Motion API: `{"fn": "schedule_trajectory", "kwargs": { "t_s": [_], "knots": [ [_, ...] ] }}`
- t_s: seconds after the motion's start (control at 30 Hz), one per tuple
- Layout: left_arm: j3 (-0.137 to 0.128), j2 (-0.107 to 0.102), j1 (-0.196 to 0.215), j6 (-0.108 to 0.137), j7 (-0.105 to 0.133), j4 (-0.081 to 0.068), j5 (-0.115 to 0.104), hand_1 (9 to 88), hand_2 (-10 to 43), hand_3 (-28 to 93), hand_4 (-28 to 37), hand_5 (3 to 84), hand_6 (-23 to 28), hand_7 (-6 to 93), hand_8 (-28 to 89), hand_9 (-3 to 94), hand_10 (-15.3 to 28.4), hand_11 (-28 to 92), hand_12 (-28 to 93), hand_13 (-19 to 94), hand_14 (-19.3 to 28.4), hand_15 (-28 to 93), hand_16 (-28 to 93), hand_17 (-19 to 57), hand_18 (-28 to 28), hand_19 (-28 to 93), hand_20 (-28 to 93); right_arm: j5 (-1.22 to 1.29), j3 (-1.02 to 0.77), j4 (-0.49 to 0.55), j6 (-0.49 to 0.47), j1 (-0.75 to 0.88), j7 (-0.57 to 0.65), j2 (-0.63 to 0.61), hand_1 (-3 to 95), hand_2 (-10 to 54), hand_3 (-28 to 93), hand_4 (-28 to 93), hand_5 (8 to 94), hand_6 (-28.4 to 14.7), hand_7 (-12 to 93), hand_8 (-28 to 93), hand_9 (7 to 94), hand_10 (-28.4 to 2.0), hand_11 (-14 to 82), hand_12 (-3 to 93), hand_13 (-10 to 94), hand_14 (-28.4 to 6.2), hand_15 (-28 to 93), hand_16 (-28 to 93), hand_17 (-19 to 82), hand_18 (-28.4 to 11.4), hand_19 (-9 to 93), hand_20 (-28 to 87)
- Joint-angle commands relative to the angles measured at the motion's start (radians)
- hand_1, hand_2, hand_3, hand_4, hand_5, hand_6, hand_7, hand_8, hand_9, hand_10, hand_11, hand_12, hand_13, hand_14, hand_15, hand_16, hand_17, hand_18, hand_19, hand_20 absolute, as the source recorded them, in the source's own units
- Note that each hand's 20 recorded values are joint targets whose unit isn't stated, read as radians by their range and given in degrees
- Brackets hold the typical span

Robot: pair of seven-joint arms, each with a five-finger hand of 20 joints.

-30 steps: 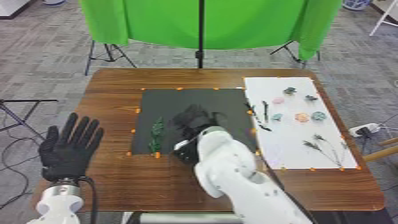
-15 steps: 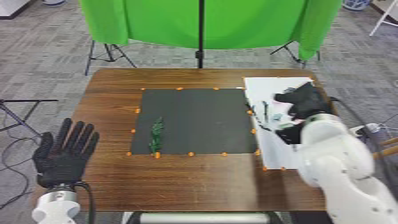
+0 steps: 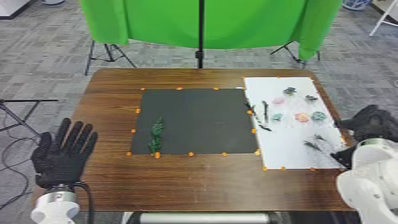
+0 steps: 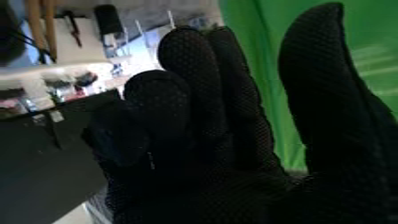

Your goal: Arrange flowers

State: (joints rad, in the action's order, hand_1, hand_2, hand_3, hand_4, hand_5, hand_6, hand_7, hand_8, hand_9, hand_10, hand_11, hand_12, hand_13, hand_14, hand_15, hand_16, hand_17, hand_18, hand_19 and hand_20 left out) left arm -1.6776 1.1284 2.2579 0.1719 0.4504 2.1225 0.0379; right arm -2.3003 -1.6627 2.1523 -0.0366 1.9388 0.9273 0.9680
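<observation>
Left hand [image 3: 60,162] and right hand [image 3: 373,124] both open, the wispy sprigs [image 3: 312,145] on the white sheet [image 3: 282,151] beside the right one look feather-light and easily snapped, so I'd pinch them by the stalks.

From the robot's head, we look forward and down, far enough back to take in nearly all of the brown wooden table [image 3: 191,187], with the black mat [image 3: 195,120], the white sheet [image 3: 261,90], the grey floor [image 3: 53,65] around it and the green cloth [image 3: 147,22] beyond its far edge. The right hand [image 3: 371,122] comes into that view at the right side. From the right wrist, we look along the same right hand [image 4: 195,192] at very close range, out past its black glove to the room behind. We share the right hand and the green cloth between both views.
</observation>
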Motion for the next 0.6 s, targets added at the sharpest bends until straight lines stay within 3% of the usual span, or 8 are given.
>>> {"fn": "schedule_trajectory", "kwargs": {
  "t_s": [0.03, 0.33, 0.47, 0.53, 0.6],
  "knots": [
    [-0.001, 0.003, 0.0, -0.004, -0.011, -0.009, 0.006, 25.0, 12.5, 78, -28.3, 39.3, 7.7, 8.4, -10, 39.1, 15.2, 16, 9, 30, 16.2, 28, -5, -5.2, 13.9, 32, 12, -0.062, 0.004, -0.009, -0.044, 0.103, -0.001, 0.05, 50.2, -9.5, 65, -28, 67.9, -5.3, 15, -11, 72.6, -16.8, 48.0, 27.3, 69, -13.7, 75, 32, 41, -25.9, 93, 46],
    [0.003, 0.008, -0.005, 0.0, -0.023, -0.014, 0.009, 26.0, 13.0, 80, -28.3, 39.4, 7.7, 8.7, -10, 39.1, 15.1, 16, 9, 30, 16.2, 28, -5, -5.2, 13.9, 32, 12, -0.089, 0.014, -0.045, -0.057, 0.112, -0.03, 0.06, 51.3, -9.5, 68, -28, 67.7, -4.7, 16, -11, 72.8, -15.9, 46.0, 30.3, 69, -13.3, 75, 32, 40, -25.7, 93, 44],
    [0.004, 0.015, -0.009, 0.007, -0.029, -0.021, 0.013, 26.1, 13.0, 79, -28.3, 39.5, 7.8, 8.7, -10, 39.1, 15.1, 16, 9, 30, 16.2, 28, -5, -5.2, 13.9, 32, 12, -0.119, 0.046, -0.112, 0.037, 0.101, -0.055, 0.064, 50.8, -9.5, 67, -28, 68.9, -4.2, 16, -11, 73.5, -15.5, 47.0, 29.0, 69, -13.0, 75, 31, 41, -25.7, 93, 44],
    [0.005, 0.021, -0.013, 0.007, -0.031, -0.024, 0.005, 26.2, 13.1, 80, -28.3, 39.5, 7.7, 8.7, -10, 39.1, 15.1, 17, 9, 30, 16.2, 28, -5, -5.2, 13.9, 32, 12, -0.133, 0.063, -0.128, 0.058, 0.099, -0.056, 0.062, 49.2, -9.5, 70, -28, 71.0, -3.5, 18, -12, 74.8, -15.1, 47.2, 29.6, 70, -12.8, 75, 31, 41, -25.6, 93, 45],
    [0.004, 0.021, 0.001, 0.008, -0.028, -0.019, 0.011, 26.5, 13.2, 80, -28.3, 39.6, 7.7, 8.7, -10, 39.1, 15.2, 17, 9, 30, 16.2, 28, -5, -5.3, 13.9, 33, 12, -0.157, 0.074, -0.146, 0.089, 0.095, -0.063, 0.067, 50.6, -9.5, 69, -28, 73.6, -2.7, 21, -12, 76.8, -14.5, 44.5, 33.6, 71, -12.5, 75, 32, 42, -25.6, 93, 46]
  ]
}}
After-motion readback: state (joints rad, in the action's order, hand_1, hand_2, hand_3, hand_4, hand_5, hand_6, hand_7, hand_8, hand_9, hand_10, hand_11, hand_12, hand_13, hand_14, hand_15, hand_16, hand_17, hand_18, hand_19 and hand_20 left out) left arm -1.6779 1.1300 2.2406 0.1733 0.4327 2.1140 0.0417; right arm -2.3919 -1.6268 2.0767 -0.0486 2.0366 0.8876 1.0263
